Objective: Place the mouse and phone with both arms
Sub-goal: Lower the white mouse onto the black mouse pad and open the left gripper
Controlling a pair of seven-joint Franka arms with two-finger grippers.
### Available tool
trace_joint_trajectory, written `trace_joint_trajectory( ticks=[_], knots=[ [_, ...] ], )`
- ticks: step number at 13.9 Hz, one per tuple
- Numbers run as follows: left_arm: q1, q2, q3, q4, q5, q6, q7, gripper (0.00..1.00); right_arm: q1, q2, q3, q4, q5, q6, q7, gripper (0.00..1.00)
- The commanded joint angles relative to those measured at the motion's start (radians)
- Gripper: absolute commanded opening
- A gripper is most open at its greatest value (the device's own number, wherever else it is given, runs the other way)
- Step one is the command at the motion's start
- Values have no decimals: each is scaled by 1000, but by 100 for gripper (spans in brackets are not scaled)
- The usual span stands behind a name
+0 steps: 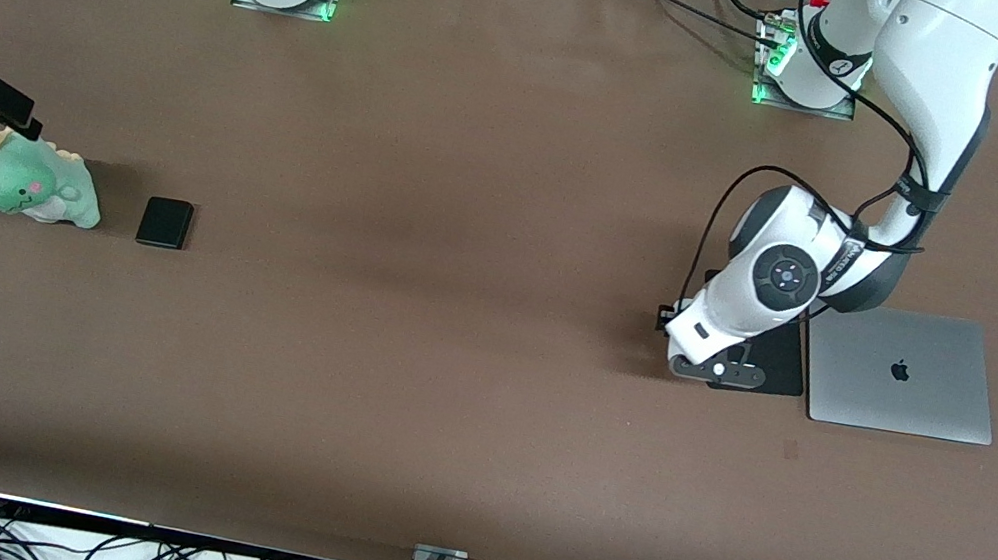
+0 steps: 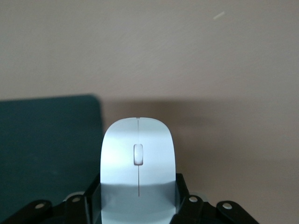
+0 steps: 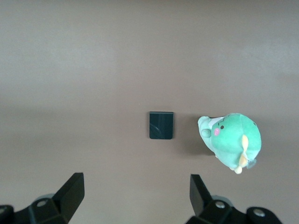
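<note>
- Two arms work a brown table [image 1: 469, 214]; the closed laptop [image 1: 901, 372] at the left arm's end serves as my landmark.
- Touching the laptop's edge toward the right arm's end is a black mouse pad [image 1: 773, 367], mostly covered by the left arm's wrist.
- Over that pad's outer edge, the left gripper [image 2: 138, 205] is clenched on the mouse [image 2: 138, 158], whose front sticks out past the fingers.
- Well apart from the laptop, at the right arm's end, a green plush toy [image 1: 28, 184] sits.
- Just beside the toy, on its laptop side, lies the phone [image 1: 165, 222], flat and untouched.
- Over the table by the toy, the right gripper [image 3: 135, 193] hangs with jaws spread wide, the phone ahead of its fingertips.
</note>
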Motion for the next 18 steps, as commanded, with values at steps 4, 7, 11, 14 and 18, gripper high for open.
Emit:
trace_joint_trajectory(
  ticks=[4, 7, 11, 14, 18],
  knots=[
    [164, -54, -15, -106, 25, 6, 14, 23, -7, -101, -1, -29, 15, -84, 4, 100],
    [178, -48, -11, -106, 53, -1, 20, 28, -7, -110, 1, -31, -7, -78, 3, 100],
    [200, -33, -14, -99, 104, 9, 15, 100, -7, -111, 10, -30, -59, -73, 9, 100],
    [200, -39, -17, -96, 104, -2, 9, 100, -7, -107, 42, -26, -57, -71, 26, 100],
    [197, -112, -26, -71, 102, -94, 10, 100, -7, -104, 45, -26, -51, -75, 35, 100]
  ],
)
